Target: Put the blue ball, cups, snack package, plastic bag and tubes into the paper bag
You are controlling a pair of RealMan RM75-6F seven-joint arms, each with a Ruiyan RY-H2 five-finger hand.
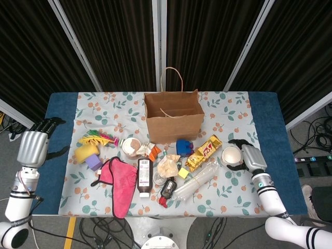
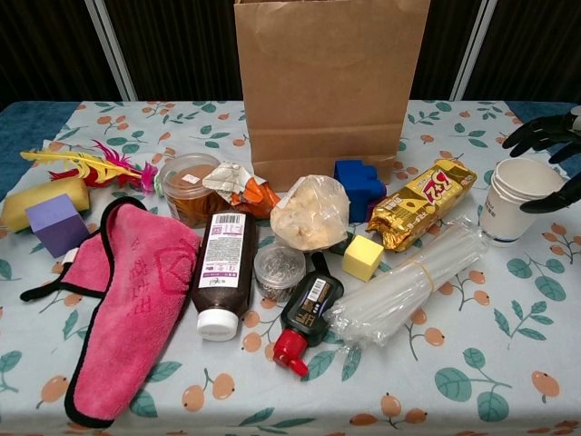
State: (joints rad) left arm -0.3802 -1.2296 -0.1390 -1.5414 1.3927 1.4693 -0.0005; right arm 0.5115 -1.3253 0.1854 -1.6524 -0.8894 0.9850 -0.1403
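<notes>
The brown paper bag (image 1: pixel 174 116) (image 2: pixel 331 86) stands open at the back middle of the table. In front of it lie a blue block-shaped piece (image 1: pixel 184 147) (image 2: pixel 359 186), a gold snack package (image 1: pixel 204 152) (image 2: pixel 422 204), a knotted plastic bag (image 1: pixel 168 166) (image 2: pixel 310 213) and a bundle of clear tubes (image 1: pixel 196 180) (image 2: pixel 413 282). A stack of white cups (image 1: pixel 231 155) (image 2: pixel 519 200) stands upright at the right. My right hand (image 1: pixel 244 155) (image 2: pixel 549 150) is right beside the cups, fingers spread around their right side, closing on them. My left hand (image 1: pixel 32 147) hangs open past the table's left edge.
A pink cloth (image 1: pixel 120 184), a brown bottle (image 2: pixel 221 272), a small black bottle with a red cap (image 2: pixel 304 322), a yellow cube (image 2: pixel 363 257), a purple cube (image 2: pixel 56 224), a yellow sponge, coloured feathers (image 1: pixel 98 138) and a brown jar (image 2: pixel 188 186) crowd the left and middle.
</notes>
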